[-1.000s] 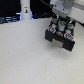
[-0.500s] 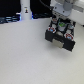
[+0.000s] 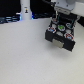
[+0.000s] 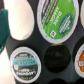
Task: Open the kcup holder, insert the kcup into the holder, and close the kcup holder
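1. The kcup holder (image 3: 61, 34) sits on the white surface (image 3: 27, 57) toward the exterior view's right, its tray pulled out so the round slots face up. That open position is what lets a pod drop in from above.
2. The arm hangs directly over the tray, wrist camera looking straight down into the slots; judging by this, the insertion step is at hand or just done.
3. In the wrist view the kcup (image 4: 59, 19), green and white on top, lies seated in a slot. A second pod with a teal and white top (image 4: 25, 61) sits nearby, and an orange-edged pod (image 4: 80, 57) shows at the frame's border. An empty dark slot (image 4: 56, 57) lies between those two.
4. A teal shape at the frame's edge may be one of the fingers (image 4: 4, 22); I cannot tell how far open they are or whether they grip anything.
5. Against the earlier exterior frames, the arm has shifted; the tray looks unmoved.
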### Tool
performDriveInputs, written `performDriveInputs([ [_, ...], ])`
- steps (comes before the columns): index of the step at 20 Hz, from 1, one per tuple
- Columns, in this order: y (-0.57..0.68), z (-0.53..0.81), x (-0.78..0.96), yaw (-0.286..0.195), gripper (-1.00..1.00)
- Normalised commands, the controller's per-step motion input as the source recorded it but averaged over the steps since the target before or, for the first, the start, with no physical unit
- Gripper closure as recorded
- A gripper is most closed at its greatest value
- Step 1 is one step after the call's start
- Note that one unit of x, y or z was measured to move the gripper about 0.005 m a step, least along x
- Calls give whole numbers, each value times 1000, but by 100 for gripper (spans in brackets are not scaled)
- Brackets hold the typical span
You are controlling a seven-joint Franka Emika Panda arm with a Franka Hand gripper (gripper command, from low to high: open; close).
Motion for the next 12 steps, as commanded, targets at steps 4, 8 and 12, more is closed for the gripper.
performDriveInputs([
  [4, -427, 368, 517, 45, -100],
  [8, -446, 268, 644, 13, -100],
  [12, -350, 139, 723, 8, -100],
])
